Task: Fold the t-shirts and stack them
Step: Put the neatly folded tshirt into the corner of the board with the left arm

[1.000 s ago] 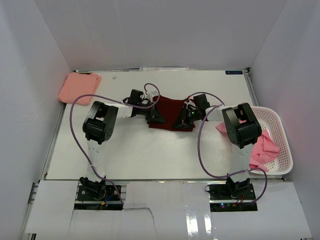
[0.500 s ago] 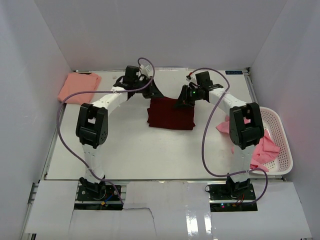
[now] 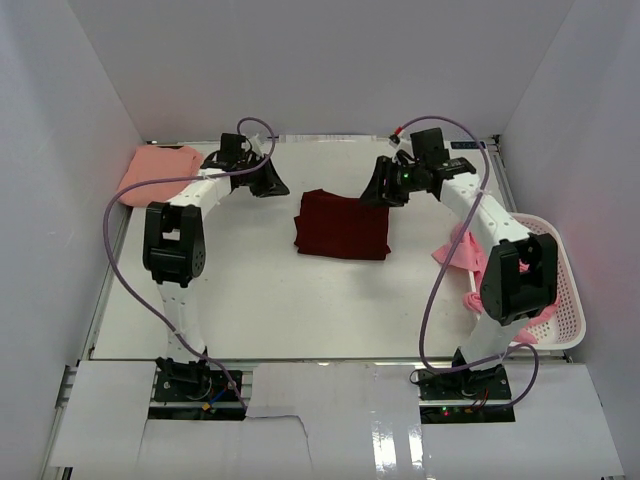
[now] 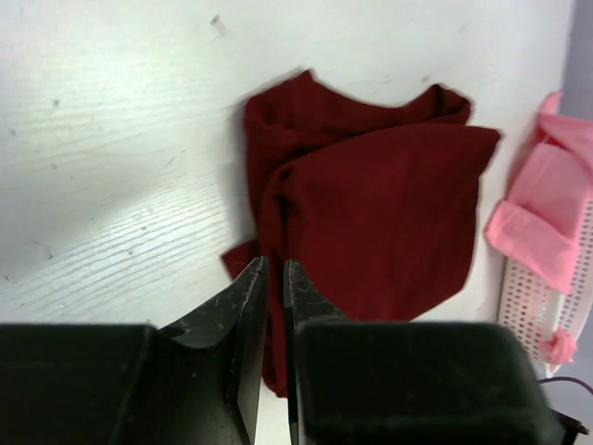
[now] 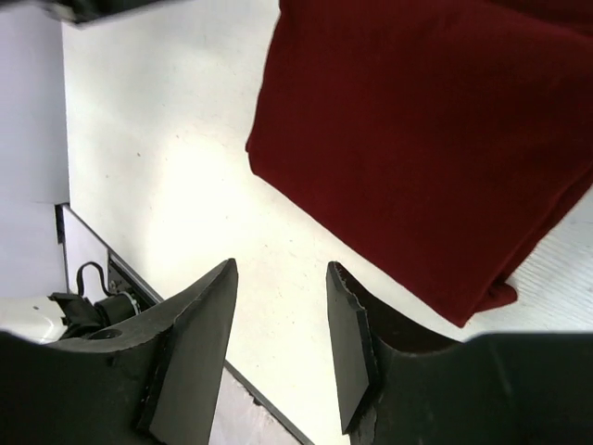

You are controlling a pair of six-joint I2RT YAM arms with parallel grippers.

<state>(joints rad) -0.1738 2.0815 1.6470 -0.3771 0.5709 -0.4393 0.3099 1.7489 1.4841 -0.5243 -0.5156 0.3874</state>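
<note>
A dark maroon t-shirt (image 3: 341, 226) lies folded into a flat rectangle at mid-table, and neither gripper touches it. My left gripper (image 3: 270, 183) hovers behind and to its left; its jaws stand a narrow slit apart with nothing between them (image 4: 275, 265), and the maroon t-shirt (image 4: 371, 195) lies beyond the tips. My right gripper (image 3: 379, 191) hangs by the shirt's far right corner, open and empty (image 5: 281, 269), with the maroon t-shirt (image 5: 435, 139) spread below it. A salmon t-shirt (image 3: 158, 173) lies folded at the back left. Brighter pink t-shirts (image 3: 525, 292) spill from the basket.
A white mesh basket (image 3: 566, 300) stands at the table's right edge, also seen in the left wrist view as the basket (image 4: 542, 311) with pink cloth (image 4: 547, 209) over its rim. White walls close in the table on three sides. Purple cables loop from both arms.
Both grippers carried the maroon shirt's far edge toward the front, let go and opened. They then drew apart, left gripper to the left, right gripper to the right. The shirt now lies folded.
</note>
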